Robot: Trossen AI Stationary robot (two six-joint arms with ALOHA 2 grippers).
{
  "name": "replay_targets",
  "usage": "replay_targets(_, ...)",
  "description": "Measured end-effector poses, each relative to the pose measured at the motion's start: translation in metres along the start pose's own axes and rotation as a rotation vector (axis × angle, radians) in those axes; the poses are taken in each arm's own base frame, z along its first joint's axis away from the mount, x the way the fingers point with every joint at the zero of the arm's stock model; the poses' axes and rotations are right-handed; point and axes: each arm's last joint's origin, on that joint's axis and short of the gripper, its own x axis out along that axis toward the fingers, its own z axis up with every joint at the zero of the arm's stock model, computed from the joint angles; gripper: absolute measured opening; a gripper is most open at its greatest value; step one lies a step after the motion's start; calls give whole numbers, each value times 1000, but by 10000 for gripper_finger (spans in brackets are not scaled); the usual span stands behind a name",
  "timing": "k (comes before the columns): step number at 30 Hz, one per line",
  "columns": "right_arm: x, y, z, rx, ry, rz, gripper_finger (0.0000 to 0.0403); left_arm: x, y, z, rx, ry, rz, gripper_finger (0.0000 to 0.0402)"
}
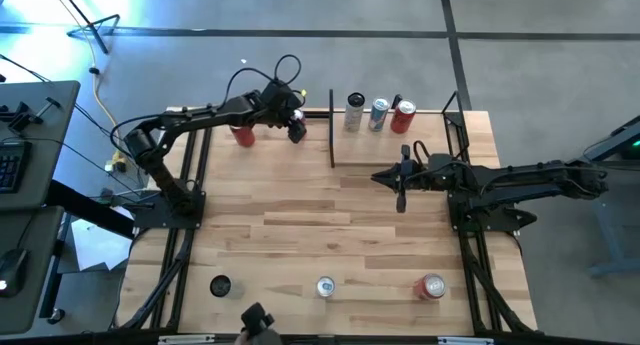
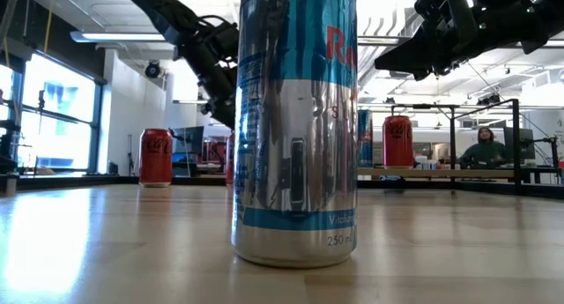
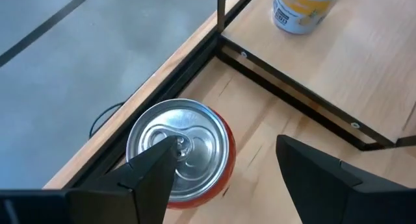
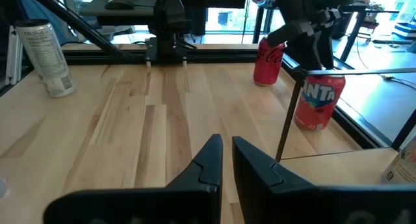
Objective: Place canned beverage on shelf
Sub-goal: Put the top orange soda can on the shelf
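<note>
While the right arm waits mid-bench, the left fingers (image 1: 296, 128) hang at the bench's (image 1: 300, 225) far edge, spread and released, gripping nothing. In the left wrist view one finger (image 3: 153, 175) overlaps the top of a red can (image 3: 185, 156), the other stands off to its side over bare wood; whether either touches the can cannot be told. That red can (image 1: 242, 134) stands upright, just beside the far edge and a little outside the shelf's (image 1: 395, 145) near post.

The shelf sits at the far right of the bench, a light board framed by thin black posts. Three cans stand in a row along its back: a pale can (image 1: 354, 112), a blue-silver can (image 1: 378, 114) and a second red can (image 1: 403, 116). The board in front of them is open.

The right fingers (image 1: 400, 198) are clenched together on nothing, just off the shelf's front edge.

Along the near edge stand a pale can with a dark top (image 1: 220, 285), a silver can (image 1: 325, 287) and another red can (image 1: 431, 286), well apart, with wide bare wood between them and the shelf.
</note>
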Motion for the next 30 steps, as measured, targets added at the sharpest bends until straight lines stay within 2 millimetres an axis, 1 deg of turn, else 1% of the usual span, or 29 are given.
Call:
replay_targets(4,0,0,0,0,1,0,19,-7,-5,5,21,-2,27,253)
replay_targets(6,0,0,0,0,2,0,19,-10,-4,6,24,23,56,253)
replay_targets(13,0,0,-1,2,5,0,19,-10,8,6,-10,32,76,253)
replay_targets(16,0,0,-1,2,5,0,19,-7,14,5,-25,43,71,253)
replay_targets(20,0,0,-1,2,5,0,19,3,19,3,-55,56,24,253)
replay_targets(23,0,0,-1,2,6,0,19,8,23,3,-60,55,50,253)
replay_targets(30,0,0,-1,2,6,0,19,8,22,3,-53,45,50,253)
